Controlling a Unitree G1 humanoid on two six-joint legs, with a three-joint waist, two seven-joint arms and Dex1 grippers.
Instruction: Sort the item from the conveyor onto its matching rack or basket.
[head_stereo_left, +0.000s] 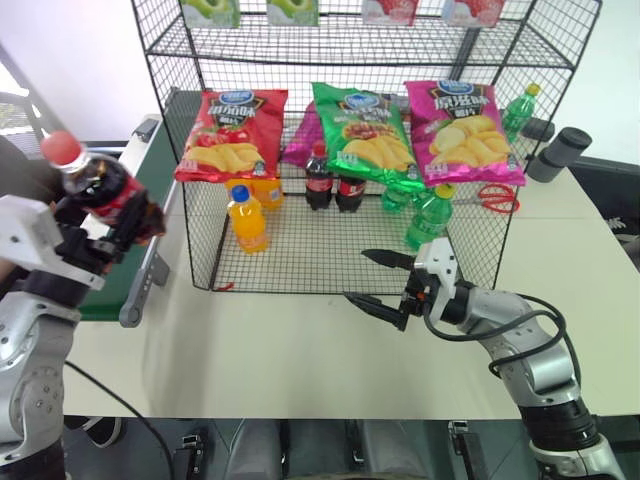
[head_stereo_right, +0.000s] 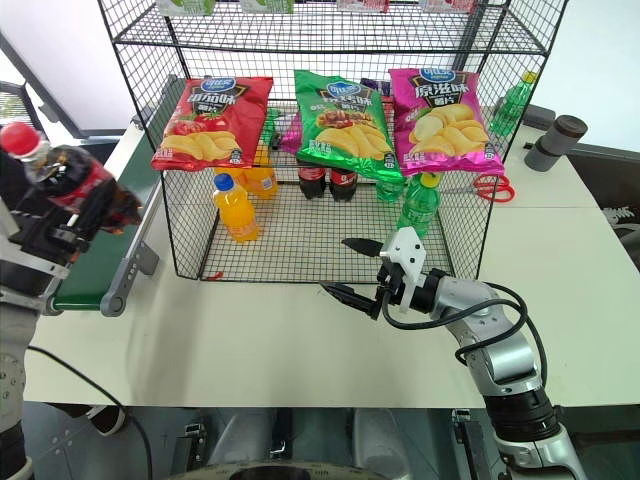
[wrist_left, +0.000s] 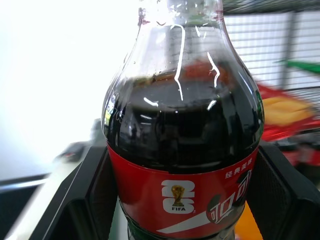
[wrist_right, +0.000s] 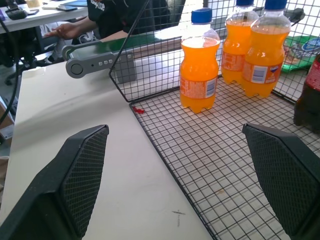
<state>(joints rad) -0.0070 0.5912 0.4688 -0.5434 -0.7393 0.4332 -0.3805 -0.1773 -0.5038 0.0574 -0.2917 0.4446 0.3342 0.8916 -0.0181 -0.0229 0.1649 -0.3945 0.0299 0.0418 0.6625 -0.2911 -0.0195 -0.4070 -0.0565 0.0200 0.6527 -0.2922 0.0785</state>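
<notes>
My left gripper (head_stereo_left: 118, 228) is shut on the item, a cola bottle (head_stereo_left: 98, 188) with a red cap and red label, and holds it tilted in the air above the conveyor (head_stereo_right: 95, 270) at the far left. In the left wrist view the bottle (wrist_left: 182, 150) stands between the two black fingers (wrist_left: 82, 205). The black wire rack (head_stereo_left: 300, 258) stands at the middle of the table, with red, green and pink crisp bags across its front. My right gripper (head_stereo_left: 357, 277) is open and empty at the rack's front edge, pointing left.
On the rack's bottom tier stand orange-drink bottles (wrist_right: 198, 75), two cola bottles (head_stereo_left: 318, 180) and green bottles (head_stereo_left: 430, 215). Red scissors (head_stereo_left: 497, 197) and black cylinders (head_stereo_left: 560, 152) lie on the white table (head_stereo_left: 280, 350) at the right. A person's hand (wrist_right: 65, 31) rests beyond the conveyor's end.
</notes>
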